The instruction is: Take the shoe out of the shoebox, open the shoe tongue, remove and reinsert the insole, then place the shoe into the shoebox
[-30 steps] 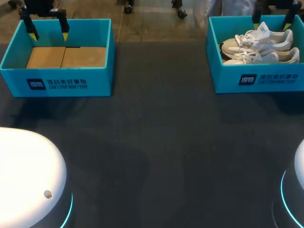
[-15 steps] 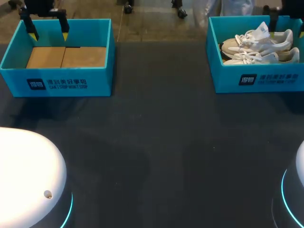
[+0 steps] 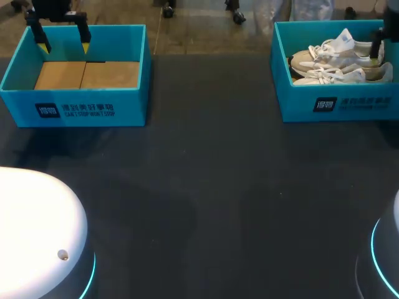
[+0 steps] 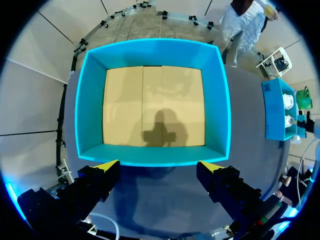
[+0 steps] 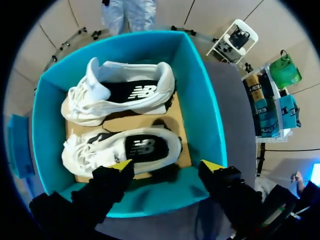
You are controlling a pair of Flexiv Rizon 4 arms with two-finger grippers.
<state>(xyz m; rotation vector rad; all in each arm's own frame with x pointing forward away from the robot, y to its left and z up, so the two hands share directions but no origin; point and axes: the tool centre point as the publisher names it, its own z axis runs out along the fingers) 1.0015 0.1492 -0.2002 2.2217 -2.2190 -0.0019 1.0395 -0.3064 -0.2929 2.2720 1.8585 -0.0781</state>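
Two white and beige shoes (image 3: 336, 59) lie side by side in the teal shoebox (image 3: 336, 103) at the far right of the table. My right gripper (image 3: 385, 47) hangs over that box's right end, partly cut off by the head view's edge. In the right wrist view the right gripper (image 5: 166, 166) is open over the box wall (image 5: 200, 90), just behind the heel of the nearer shoe (image 5: 125, 147); the farther shoe (image 5: 120, 95) lies beyond it. Nothing sits between its fingers. My left gripper (image 3: 63, 45) is open above the other box.
A second teal shoebox (image 3: 93, 109) at the far left holds only a cardboard floor (image 4: 152, 105). My left gripper (image 4: 159, 166) hangs over it. Dark table surface (image 3: 206, 187) stretches between and in front of the boxes.
My right gripper has moved to the right and lower over the shoebox, toward the shoes' heel end. The left arm has not moved.
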